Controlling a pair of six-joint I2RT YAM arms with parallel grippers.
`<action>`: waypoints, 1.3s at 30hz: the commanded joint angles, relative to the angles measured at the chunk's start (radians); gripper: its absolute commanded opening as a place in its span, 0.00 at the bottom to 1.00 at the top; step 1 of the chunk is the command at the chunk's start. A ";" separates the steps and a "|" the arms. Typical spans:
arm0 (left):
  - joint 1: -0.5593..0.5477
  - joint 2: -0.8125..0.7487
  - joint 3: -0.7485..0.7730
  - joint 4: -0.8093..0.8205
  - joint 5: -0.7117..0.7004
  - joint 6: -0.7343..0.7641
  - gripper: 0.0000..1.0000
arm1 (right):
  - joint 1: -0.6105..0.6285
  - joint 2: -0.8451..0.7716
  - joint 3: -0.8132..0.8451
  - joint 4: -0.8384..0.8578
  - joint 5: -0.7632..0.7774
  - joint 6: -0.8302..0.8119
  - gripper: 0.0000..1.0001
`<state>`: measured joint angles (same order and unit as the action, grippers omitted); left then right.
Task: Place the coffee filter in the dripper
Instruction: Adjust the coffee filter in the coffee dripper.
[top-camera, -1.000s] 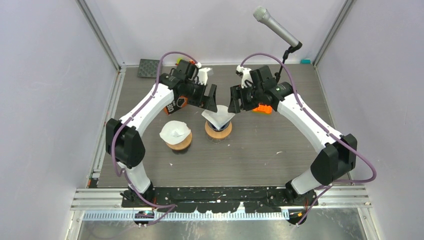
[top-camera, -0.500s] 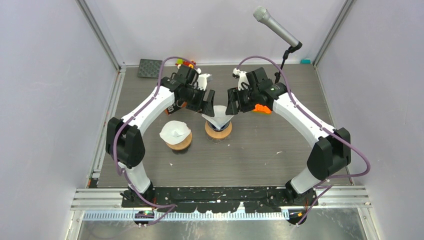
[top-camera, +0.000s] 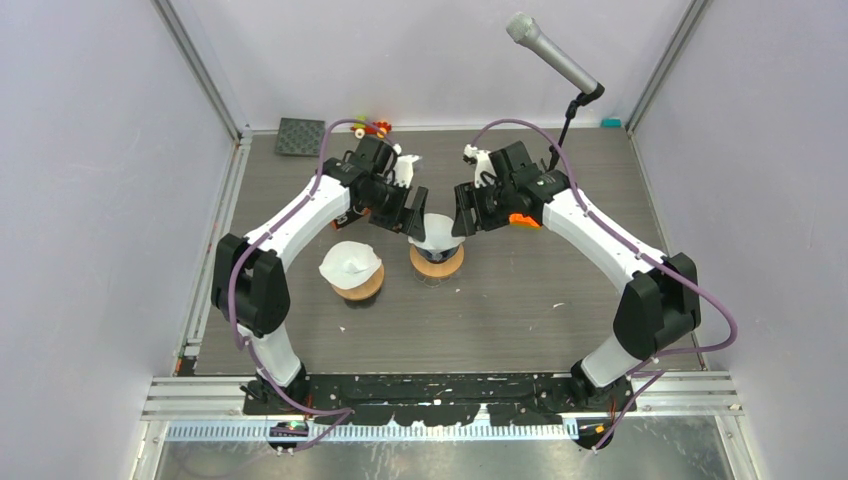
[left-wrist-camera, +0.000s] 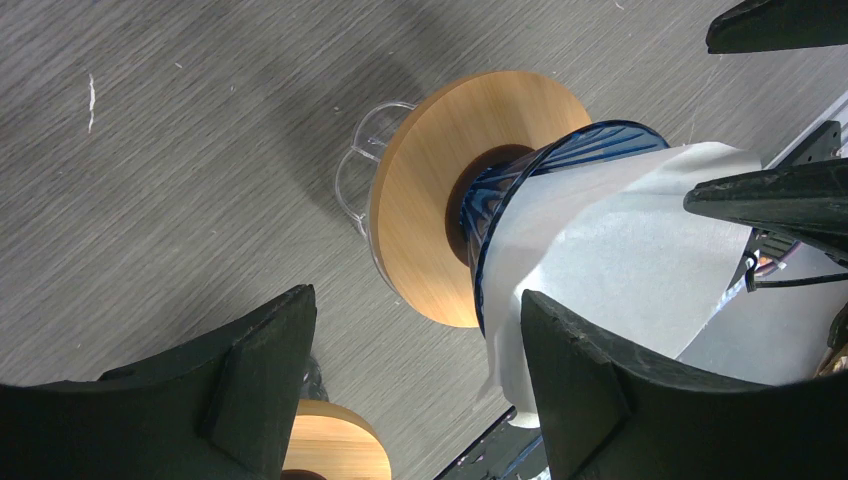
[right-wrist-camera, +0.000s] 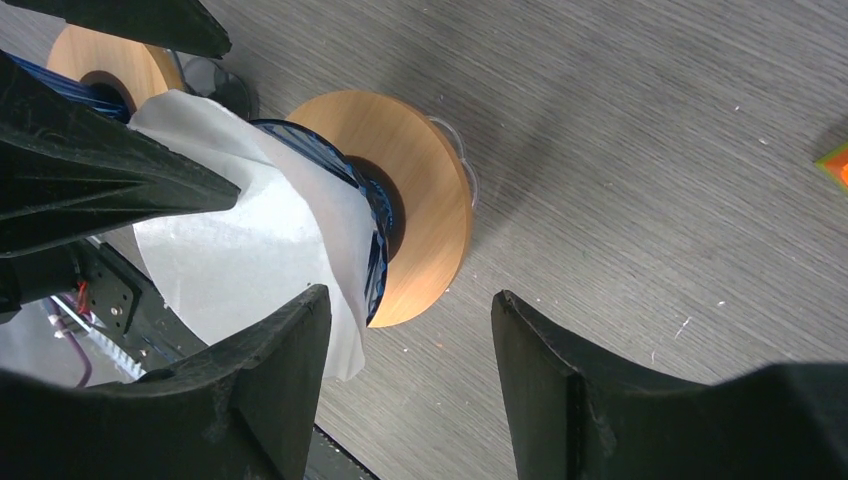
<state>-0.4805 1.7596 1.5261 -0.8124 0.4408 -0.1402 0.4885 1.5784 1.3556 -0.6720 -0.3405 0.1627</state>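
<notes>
Both arms have closed in on the centre over the last second, and now the left gripper (top-camera: 412, 207) and right gripper (top-camera: 464, 208) flank the filter (top-camera: 437, 231) from either side, each with jaws spread wide and nothing pinched. That filter sits in the blue dripper (left-wrist-camera: 505, 185) at mid-table, but its white paper stands proud of the rim and laps over one side, so I'd call it not fully seated. It looks feather-light, limp and easily creased, so it's best taken by the free upper edge with a gentle pinch, or nudged down against the cone wall.
</notes>
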 joint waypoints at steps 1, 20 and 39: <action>-0.005 -0.048 -0.002 -0.004 -0.013 0.017 0.76 | 0.006 -0.005 -0.015 0.041 0.022 -0.012 0.64; -0.021 -0.030 -0.037 0.008 -0.026 0.017 0.77 | 0.048 0.009 -0.042 0.055 0.074 -0.043 0.63; -0.031 -0.047 0.026 -0.014 -0.047 0.030 0.83 | 0.062 -0.045 -0.009 0.051 0.034 -0.048 0.64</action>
<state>-0.5102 1.7596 1.4895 -0.8131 0.4000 -0.1249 0.5495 1.5883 1.3029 -0.6441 -0.2798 0.1215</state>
